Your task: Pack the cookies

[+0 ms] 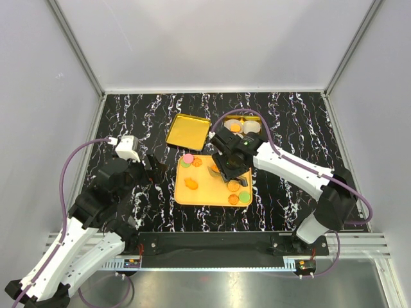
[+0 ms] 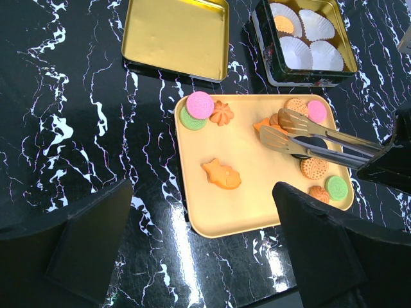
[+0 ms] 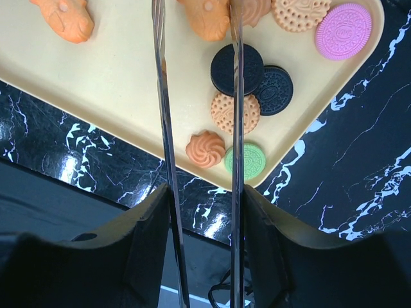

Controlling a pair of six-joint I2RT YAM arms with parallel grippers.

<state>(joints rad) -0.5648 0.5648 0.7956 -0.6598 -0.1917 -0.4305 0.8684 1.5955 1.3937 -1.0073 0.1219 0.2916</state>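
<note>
A: Well, the right tool was clamped on a pair of tongs, thin shiny metal arms. In its own wrist view their tips ran off the top edge.

B: Right, and from the left wrist the spoon-shaped tips stood a little apart over the tray, just beside some orange pieces. Whether they pinched anything, I couldn't tell.

A: One arm crossed the black discs, ridged rims, partly covered.

B: The cookies lay spread on that flat yellow-orange tray: a fish shape, a piped swirl, an embossed pink disc, a green disc, and dotted tan rounds.

A: One more orange cookie sat in a pleated white paper cup inside the dark tin, whose far edge was cut off by the frame.

B: And the gold lid, smooth and glossy, lay beside the tin.

A: The left tool? Spread wide, holding nothing, over the black, white-veined tabletop left of the tray. Its fingers showed only as dark blurs in its own view.
</note>
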